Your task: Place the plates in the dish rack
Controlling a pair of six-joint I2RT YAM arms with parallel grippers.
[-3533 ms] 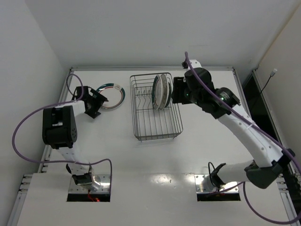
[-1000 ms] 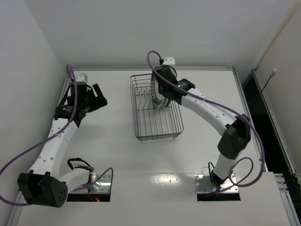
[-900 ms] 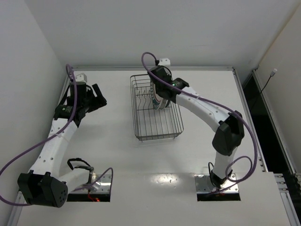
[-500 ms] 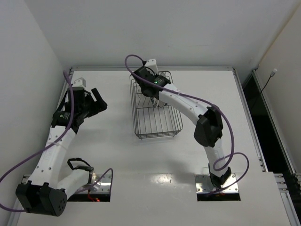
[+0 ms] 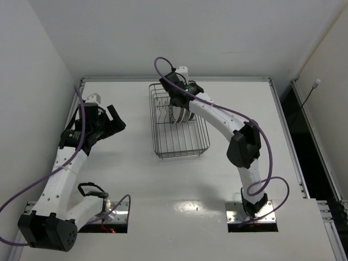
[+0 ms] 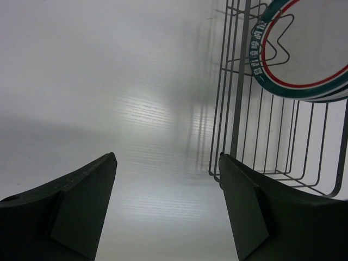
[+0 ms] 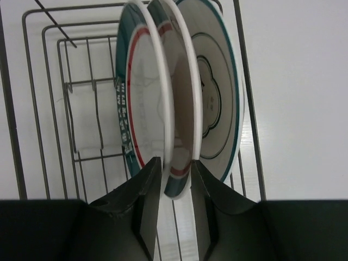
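Note:
The dish rack (image 5: pixel 180 156) stands at the table's far middle, with plates (image 5: pixel 184 113) upright in its far end. The right wrist view shows three of them. One has a teal rim and red ring (image 7: pixel 142 109), a second like it stands in the middle (image 7: pixel 182 98), and a white ringed one is on the right (image 7: pixel 215 92). My right gripper (image 7: pixel 175 179) is slightly open at the left and middle plates' lower rims, and it also shows from above (image 5: pixel 175 107). My left gripper (image 5: pixel 118 122) is open and empty, left of the rack (image 6: pixel 239 109). The small teal-blue plate is not seen.
The rack's wire wall (image 7: pixel 250 109) runs close beside the plates on the right. The near half of the rack holds no plates. White walls close in the table on the left, back and right. Cables loop from both arms.
My right arm has swung left across the rack's far end, then a little back right, and the plates show again beside its wrist. My left gripper has drifted slightly nearer and stays open.

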